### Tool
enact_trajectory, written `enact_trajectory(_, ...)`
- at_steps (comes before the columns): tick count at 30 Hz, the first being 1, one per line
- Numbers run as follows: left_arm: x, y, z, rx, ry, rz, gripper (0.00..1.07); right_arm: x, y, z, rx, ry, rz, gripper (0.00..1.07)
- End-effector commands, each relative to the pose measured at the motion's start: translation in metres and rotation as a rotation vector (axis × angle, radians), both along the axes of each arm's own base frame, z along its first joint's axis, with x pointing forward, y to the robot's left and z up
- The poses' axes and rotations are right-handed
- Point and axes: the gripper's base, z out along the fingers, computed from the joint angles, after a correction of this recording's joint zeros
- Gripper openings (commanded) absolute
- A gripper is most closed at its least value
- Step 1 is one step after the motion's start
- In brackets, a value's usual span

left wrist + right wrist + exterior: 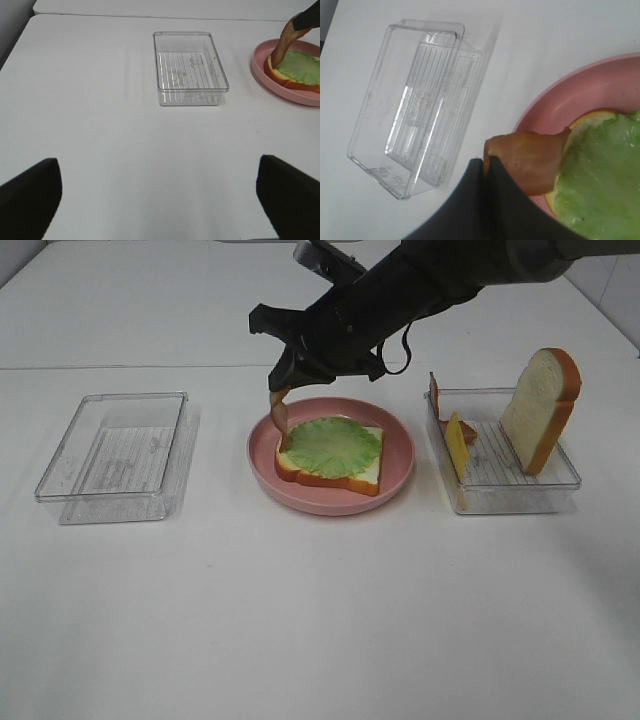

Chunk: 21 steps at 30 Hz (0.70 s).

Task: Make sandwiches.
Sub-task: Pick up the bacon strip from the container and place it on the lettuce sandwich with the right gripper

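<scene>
Only the left wrist view shows the left claw (157, 170) — wide; right claw (283, 382) pinches bacon strip (279, 416).

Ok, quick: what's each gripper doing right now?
Left gripper: open, holding nothing.
Right gripper: closed on a bacon strip, which hangs down over the pink plate.

Lettuce-topped bread slice (368, 474) flat on plate (401, 450), bacon strip (279, 415) at its edge
</scene>
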Motion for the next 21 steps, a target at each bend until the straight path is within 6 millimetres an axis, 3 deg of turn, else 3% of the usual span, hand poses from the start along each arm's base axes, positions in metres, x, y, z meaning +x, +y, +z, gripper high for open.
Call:
enact_trajectory(1, -0.002, -0.001, 0.000, -0.004, -0.033, -0.004, 1.00, 0.002, -0.003, -0.003, -0.043, -0.023, 0.026, 0.00)
enact_trajectory(13, -0.002, -0.001, 0.000, -0.004, -0.033, -0.004, 1.00, 0.010, -0.031, -0.014, -0.263, -0.048, 0.021, 0.00)
enact_trajectory(21, -0.002, -0.001, 0.000, -0.004, -0.033, -0.004, 1.00, 0.010, -0.038, -0.016, -0.325, -0.047, 0.041, 0.00)
